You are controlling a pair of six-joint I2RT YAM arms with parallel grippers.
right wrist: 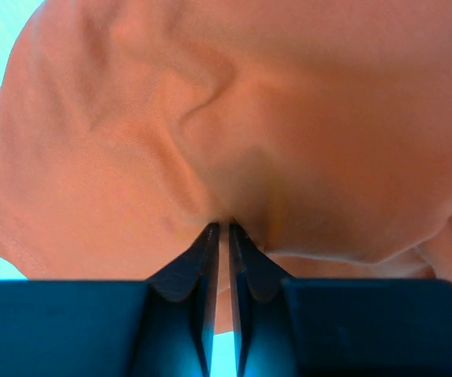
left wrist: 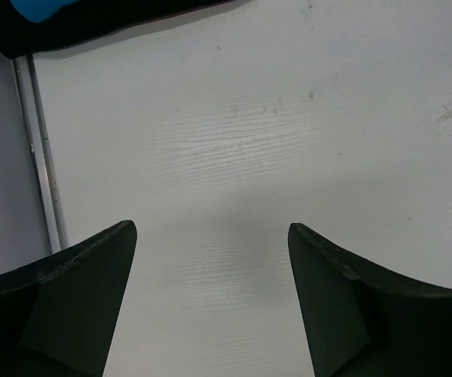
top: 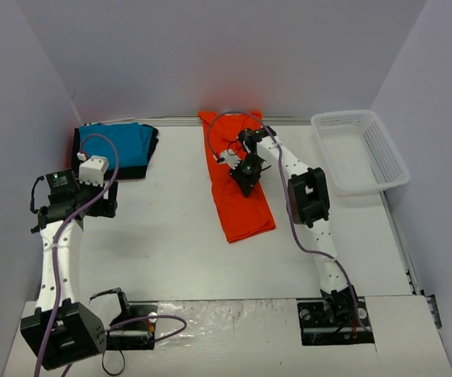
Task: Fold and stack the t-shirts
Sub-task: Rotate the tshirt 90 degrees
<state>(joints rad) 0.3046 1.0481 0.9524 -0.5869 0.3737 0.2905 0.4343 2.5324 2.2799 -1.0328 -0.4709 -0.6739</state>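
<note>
The orange-red t-shirt (top: 240, 210) lies folded into a long strip in the middle of the table, its far end bunched near the back wall. My right gripper (top: 246, 179) sits on the strip's upper half, nearly shut against the orange cloth (right wrist: 249, 102), which puckers around the right gripper's tips (right wrist: 224, 229). The turquoise t-shirt (top: 120, 145) lies folded on the black t-shirt (top: 149, 157) at the back left. My left gripper (top: 104, 203) hovers just in front of that stack, open over bare table (left wrist: 212, 236), with the stack's black edge (left wrist: 92, 27) and a turquoise corner (left wrist: 41, 8) beyond it.
A white mesh basket (top: 320, 122) stands at the back right with nothing in it. White walls close the back and both sides. A metal rail (left wrist: 41, 181) runs along the table's left edge, close to my left gripper.
</note>
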